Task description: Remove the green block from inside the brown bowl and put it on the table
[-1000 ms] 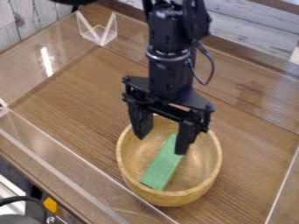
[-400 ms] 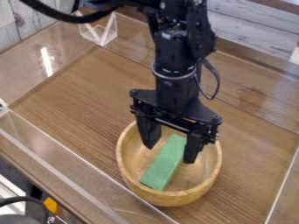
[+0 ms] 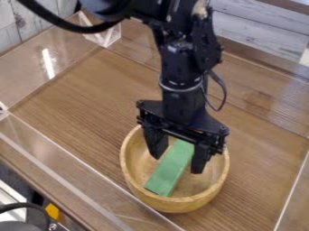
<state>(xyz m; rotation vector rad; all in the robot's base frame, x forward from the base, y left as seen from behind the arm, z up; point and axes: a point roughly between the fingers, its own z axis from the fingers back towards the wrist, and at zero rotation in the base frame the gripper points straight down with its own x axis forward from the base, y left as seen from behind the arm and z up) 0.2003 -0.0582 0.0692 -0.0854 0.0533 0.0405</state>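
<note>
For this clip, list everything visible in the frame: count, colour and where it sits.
Flat bright green rectangular block: one, green, lying tilted inside the bowl, its upper end between the gripper's fingers.
Round shallow tan wooden bowl: one, light tan, near the table's front edge.
Brown wood-grain table: one, brown with darker streaks, under everything.
Clear acrylic walls: clear, edging the table.
Clear acrylic triangular piece: one, far left corner.
Black robot gripper: one, black, jaws open, pointing down into the bowl around the block.

The gripper (image 3: 180, 148) hides the green block's (image 3: 169, 171) far end (partly).
</note>
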